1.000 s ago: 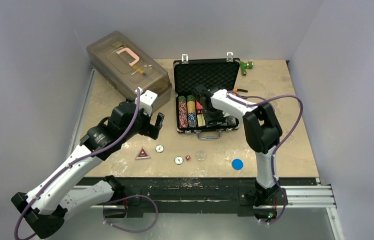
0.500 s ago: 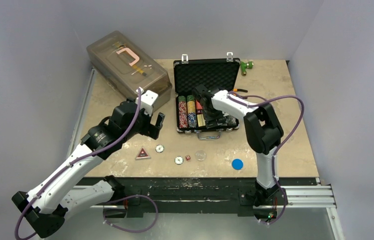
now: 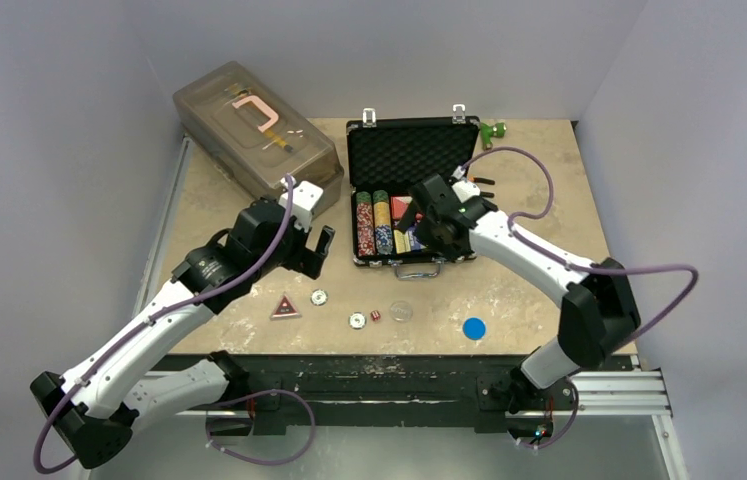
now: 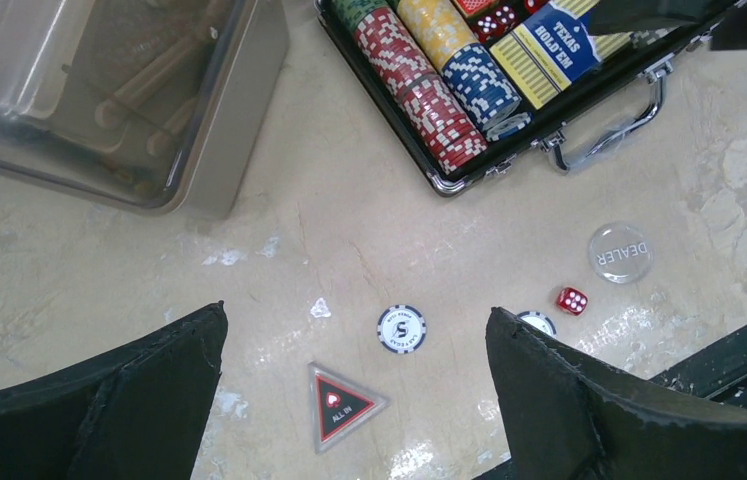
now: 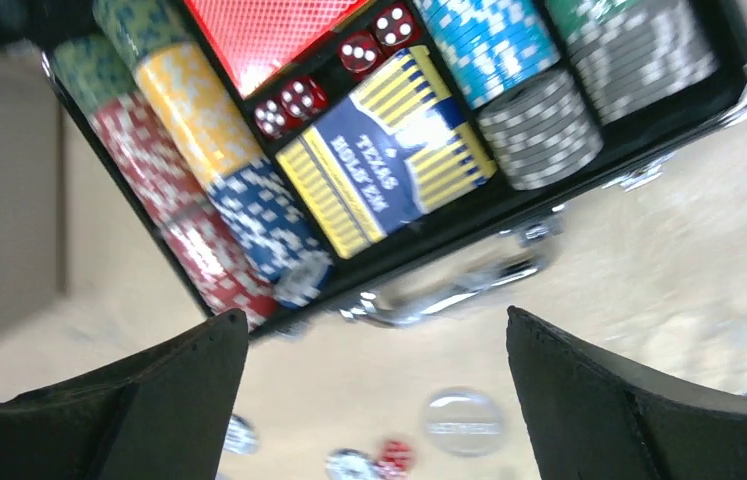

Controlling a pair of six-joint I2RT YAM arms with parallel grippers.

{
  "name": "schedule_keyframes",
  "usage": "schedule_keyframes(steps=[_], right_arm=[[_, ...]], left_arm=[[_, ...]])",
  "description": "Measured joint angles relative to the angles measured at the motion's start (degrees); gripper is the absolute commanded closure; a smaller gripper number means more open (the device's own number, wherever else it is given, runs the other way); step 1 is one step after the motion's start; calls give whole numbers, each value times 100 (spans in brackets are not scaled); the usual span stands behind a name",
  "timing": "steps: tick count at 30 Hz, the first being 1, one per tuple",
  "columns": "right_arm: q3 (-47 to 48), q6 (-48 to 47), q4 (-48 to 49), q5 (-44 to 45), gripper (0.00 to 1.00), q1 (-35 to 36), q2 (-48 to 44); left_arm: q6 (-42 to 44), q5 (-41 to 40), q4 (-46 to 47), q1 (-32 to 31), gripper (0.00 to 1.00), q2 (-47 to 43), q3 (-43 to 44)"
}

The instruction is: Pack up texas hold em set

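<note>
Briefcase [image 3: 411, 150] lies open on the table [image 3: 589, 160], lid back to receive the stray chip [image 4: 401, 329] and die [image 4: 572, 300]; left pincer [image 4: 354, 315] and right pincer [image 5: 374, 315] both spread, empty.

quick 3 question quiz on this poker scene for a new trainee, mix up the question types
1. True or false: the briefcase is latched shut.
2. The loose triangular marker reads: A) DEALER B) ALL IN C) 5
3. Fill in: the ___ gripper hovers over the briefcase.

Key: 1 false, its lid stands open. 2 B. 3 the right gripper.
</note>
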Motion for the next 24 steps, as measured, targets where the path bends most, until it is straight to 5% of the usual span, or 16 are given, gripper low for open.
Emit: schedule_keyframes(steps=[8,11,16,24], right_arm=[[-601,-3807,1141,-920,22,-525,-494],[-601,-4564,1550,-1263,44,-717,-271],[-599,-5149,1965,-1709,57,-1032,297],[-595,-5438,2098,-1838,63,-1152,820]], left_arm=[[11,4,13,0,3,199,-2],[17,-2,39,0,3,199,-2],[59,-107,90,0,3,192,-15],[76,-286,173,0,3,107,-131]])
